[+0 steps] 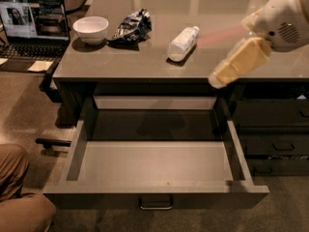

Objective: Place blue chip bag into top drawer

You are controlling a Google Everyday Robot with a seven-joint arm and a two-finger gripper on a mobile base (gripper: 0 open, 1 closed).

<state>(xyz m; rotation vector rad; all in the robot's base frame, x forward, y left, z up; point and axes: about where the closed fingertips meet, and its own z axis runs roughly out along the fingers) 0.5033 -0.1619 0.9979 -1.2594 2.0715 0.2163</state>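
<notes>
Found bag (131, 25) upper left-ctr, on counter (145, 64), betw. bowl (91, 29) and bottle (183, 43); just beside bowl, apart from bottle. Found drawer (154, 162) pulled out, lower ctr, grey bottom in view, handle (155, 203) at front ctr. Spotted end effector (222, 77) right of frame, over counter's front edge, slanting down-left, well apart from bag. Released or clenched: can't tell. Noted laptop (34, 21) upper left, lit.
</notes>
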